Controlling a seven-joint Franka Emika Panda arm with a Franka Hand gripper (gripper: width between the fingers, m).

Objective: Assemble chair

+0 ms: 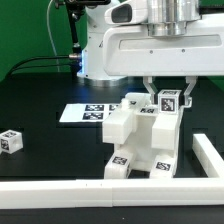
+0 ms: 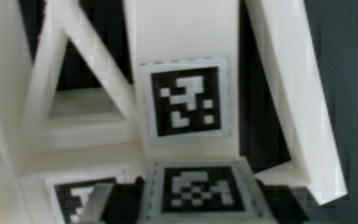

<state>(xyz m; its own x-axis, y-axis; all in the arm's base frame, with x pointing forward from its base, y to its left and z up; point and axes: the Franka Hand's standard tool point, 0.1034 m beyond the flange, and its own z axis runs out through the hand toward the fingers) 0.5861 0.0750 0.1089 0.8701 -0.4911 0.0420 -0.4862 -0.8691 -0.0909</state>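
Mid-assembly: your gripper (image 1: 169, 92) hangs over the half-built chair (image 1: 128, 135) at mid-scene, jaws part-spread either side of the tagged upright piece (image 1: 168, 103) at the chair's 1 o'clock corner. They pinch it. The step looks like seating that piece, so your next move likely calls for a twist that turns it. A loose cube leg (image 1: 10, 141) waits at 9 o'clock, the marker board (image 1: 85, 112) at 11, the border rail (image 1: 100, 190) at 6. Nothing blocks the way.

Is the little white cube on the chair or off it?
Off. The small cube lies alone on the black table, well apart from the part-built chair, toward the exterior view's left.
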